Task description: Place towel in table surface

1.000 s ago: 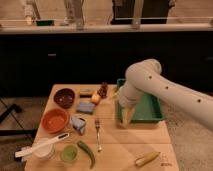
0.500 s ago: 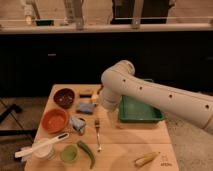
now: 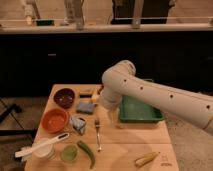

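Note:
A blue-grey folded towel [image 3: 86,107] lies flat on the wooden table [image 3: 125,145], left of the middle. My white arm [image 3: 150,95] reaches in from the right and bends down over the table's back middle. My gripper is at the arm's lower end [image 3: 106,101], just right of the towel, and the arm hides most of it. A small yellow-orange thing [image 3: 95,96] shows beside the wrist, behind the towel.
A green tray [image 3: 140,114] stands right of the arm. A dark bowl [image 3: 64,96], an orange bowl [image 3: 54,119], a crumpled pale thing [image 3: 77,124], a fork [image 3: 98,134], a white cup [image 3: 42,149], a green cup [image 3: 69,153], a green pepper [image 3: 87,153] and a yellow piece [image 3: 146,159] lie around.
The arm has swung left, from above the green tray to the table's back middle, next to the towel. The things on the table have not moved.

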`<state>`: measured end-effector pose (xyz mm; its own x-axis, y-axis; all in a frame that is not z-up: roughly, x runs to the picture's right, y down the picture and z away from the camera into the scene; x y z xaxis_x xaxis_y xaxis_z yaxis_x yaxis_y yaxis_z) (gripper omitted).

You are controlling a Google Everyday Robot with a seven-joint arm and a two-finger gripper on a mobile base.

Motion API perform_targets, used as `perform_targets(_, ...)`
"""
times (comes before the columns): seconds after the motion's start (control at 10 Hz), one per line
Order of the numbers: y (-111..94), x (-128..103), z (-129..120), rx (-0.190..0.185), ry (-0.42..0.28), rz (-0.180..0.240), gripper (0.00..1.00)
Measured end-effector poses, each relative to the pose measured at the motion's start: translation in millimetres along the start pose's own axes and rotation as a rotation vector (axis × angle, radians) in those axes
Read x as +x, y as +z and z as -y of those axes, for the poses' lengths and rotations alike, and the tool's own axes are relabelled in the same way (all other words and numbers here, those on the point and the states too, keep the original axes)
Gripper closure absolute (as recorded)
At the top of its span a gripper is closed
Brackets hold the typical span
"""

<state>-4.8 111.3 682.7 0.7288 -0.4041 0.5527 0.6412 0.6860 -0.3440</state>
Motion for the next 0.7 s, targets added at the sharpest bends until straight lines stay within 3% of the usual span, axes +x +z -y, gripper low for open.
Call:
perform_targets(0.1, 0.4, -2.1, 2.1, 0.008, -0.015, 0.000, 0.20)
perform_targets(0.3, 4.7, -11.5, 13.0, 0.033, -0.117, -0.001, 0.20)
perform_targets(0.5, 16.3, -34.8, 34.4, 0.047, -0.264, 0.006, 0.20)
perform_targets(0.7, 36.3, -61.2, 55.6, 0.035, -0.483, 0.027, 0.20)
